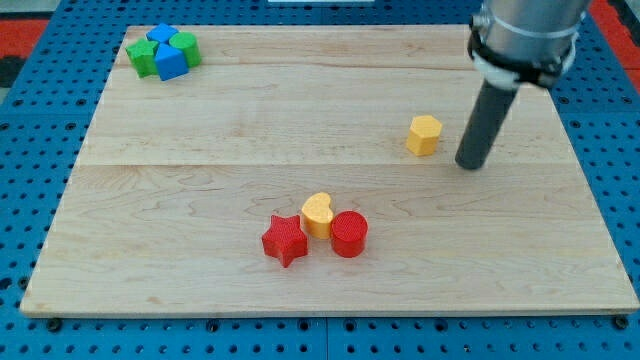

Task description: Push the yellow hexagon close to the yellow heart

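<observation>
The yellow hexagon [424,134] lies on the wooden board right of centre. The yellow heart [317,213] lies lower, near the board's middle bottom, wedged between a red star [284,240] on its left and a red cylinder [349,234] on its right, touching both. My tip [470,165] rests on the board just to the right of the yellow hexagon and slightly below it, a small gap apart. The dark rod rises from it toward the view's top right.
A cluster of green and blue blocks [163,52] sits at the board's top left corner. The board's right edge [590,190] is close to the rod. A blue pegboard surrounds the board.
</observation>
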Robot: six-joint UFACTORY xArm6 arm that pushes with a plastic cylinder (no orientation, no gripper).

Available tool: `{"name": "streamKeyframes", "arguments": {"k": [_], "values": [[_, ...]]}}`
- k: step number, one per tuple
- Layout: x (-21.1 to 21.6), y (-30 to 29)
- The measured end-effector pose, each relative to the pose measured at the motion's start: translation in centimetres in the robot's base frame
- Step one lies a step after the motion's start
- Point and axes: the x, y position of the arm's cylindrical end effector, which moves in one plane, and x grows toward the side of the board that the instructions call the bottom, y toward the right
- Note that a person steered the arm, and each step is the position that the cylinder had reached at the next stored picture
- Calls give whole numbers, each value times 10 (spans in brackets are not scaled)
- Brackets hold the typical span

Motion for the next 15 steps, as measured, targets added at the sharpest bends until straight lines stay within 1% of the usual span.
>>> {"name": "streamKeyframes", "arguments": {"k": [1,2,3,4,5,6,7,8,9,10,15], "values": [[-32,-55],[6,-137],[-31,-155],[-48,-194],[-7,-240],[29,-224],[-22,-222],[16,-194],[59,-220],[40,-232],[39,-312]]}}
